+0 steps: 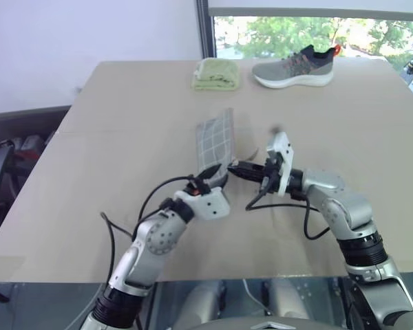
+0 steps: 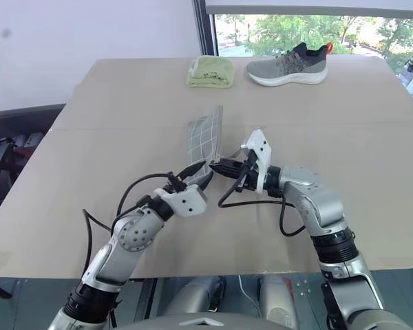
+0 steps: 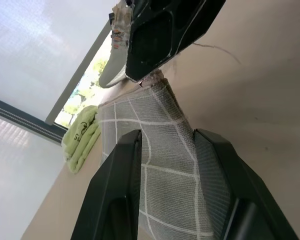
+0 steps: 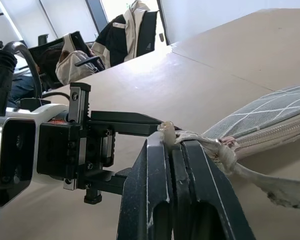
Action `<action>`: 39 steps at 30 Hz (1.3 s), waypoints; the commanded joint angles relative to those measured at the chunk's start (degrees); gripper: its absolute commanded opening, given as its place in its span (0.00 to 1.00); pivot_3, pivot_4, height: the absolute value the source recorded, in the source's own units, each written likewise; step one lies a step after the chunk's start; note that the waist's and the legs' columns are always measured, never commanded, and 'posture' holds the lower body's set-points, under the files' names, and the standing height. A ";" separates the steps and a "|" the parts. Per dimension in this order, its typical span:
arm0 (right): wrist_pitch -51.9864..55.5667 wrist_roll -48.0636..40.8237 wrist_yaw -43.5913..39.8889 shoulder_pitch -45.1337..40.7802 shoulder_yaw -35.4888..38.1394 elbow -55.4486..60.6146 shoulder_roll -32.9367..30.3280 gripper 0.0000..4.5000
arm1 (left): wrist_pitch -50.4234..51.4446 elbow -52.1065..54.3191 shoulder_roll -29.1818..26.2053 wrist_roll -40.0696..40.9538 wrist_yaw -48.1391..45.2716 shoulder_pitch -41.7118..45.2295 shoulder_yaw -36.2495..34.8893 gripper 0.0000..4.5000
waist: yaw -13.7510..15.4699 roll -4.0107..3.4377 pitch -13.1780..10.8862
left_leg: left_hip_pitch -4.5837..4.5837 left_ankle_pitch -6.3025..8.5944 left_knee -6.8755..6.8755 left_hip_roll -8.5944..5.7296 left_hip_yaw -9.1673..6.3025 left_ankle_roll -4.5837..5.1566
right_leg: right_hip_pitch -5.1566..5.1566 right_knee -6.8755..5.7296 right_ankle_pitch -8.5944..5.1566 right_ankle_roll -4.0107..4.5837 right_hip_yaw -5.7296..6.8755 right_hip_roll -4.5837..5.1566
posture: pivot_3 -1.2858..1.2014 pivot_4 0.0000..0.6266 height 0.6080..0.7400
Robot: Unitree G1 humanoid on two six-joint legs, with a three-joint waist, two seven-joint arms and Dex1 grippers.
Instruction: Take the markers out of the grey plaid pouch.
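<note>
While both arms meet over the middle of the tan surface [image 1: 110, 137], the grey plaid pouch [image 1: 215, 137] is held up between them, its near end lifted off the surface and its far end slanting down toward the surface. The left hand [image 1: 213, 174] grips the pouch's near end: in the left wrist view its two black fingers [image 3: 117, 190] stand apart with the checked fabric pressed between them. The right hand [image 1: 239, 169] comes in from the right side, pointing across toward the left hand, and its fingers [image 4: 155, 190] are pressed tight together on the pale pull cord [image 4: 217, 150], which runs from the fingertips to the pouch's zipped edge. A frayed strip of that cord hangs loose beyond the knot. The two hands sit just beside each other at the pouch's near corner. Whether the pouch's zip is open I cannot tell; the right wrist view shows its pale zip line lying closed along the part that is visible.

At the far edge of the surface lies a folded yellow-green cloth [image 1: 215, 74], and just to its right stands a grey sneaker [image 1: 294, 69] with an orange heel tab, well apart from the pouch. Black cables loop from both wrists over the near part of the surface.
</note>
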State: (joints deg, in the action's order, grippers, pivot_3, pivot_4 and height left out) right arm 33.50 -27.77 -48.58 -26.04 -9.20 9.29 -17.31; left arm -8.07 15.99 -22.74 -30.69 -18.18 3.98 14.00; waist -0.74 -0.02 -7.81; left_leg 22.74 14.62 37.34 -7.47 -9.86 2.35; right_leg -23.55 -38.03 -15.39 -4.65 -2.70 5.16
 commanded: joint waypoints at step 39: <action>0.68 -2.87 1.64 0.78 0.02 5.25 1.15 0.00 | -2.19 -14.32 5.38 2.65 5.24 9.65 1.39 0.26 | -0.06 0.01 0.01 | 0.00 -0.01 0.04 0.00 0.00 -0.01 | 0.00 -0.02 0.00 0.00 0.00 0.03 | 0.52 0.24 1.00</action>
State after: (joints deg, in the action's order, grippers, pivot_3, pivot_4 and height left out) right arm 34.73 -29.53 -46.98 -25.21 -9.30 11.39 -16.46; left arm -8.93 1.10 -17.35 -28.96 -13.76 13.04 15.63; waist -0.79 -0.01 -7.80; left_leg 22.73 14.62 37.37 -7.47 -9.86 2.35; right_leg -23.55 -38.05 -15.39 -4.65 -2.70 5.20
